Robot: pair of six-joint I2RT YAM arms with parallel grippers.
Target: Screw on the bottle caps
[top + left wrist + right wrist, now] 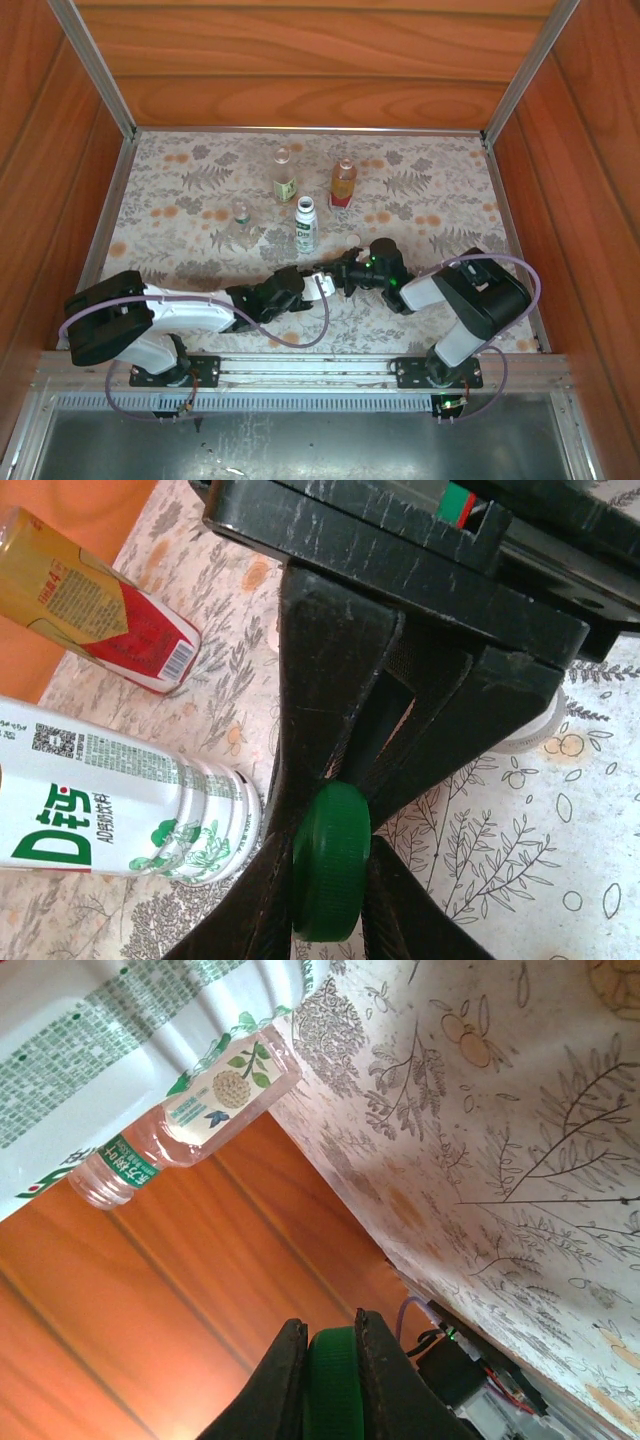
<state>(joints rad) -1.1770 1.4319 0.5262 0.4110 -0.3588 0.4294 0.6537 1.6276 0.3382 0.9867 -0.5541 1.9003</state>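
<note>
Floral tablecloth [520,860] bears a white "D" bottle [110,800]; jaws pinch green cap [330,860].

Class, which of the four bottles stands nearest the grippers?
The white bottle with the green-red label; the amber bottle, green-labelled clear bottle and tiny clear bottle stand farther off.

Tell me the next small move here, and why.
Probably the left gripper should open. The small round dark green plastic screw cap is clamped both between its fingers and between those of the right gripper, so one of them must let go before the cap can be carried off.
</note>
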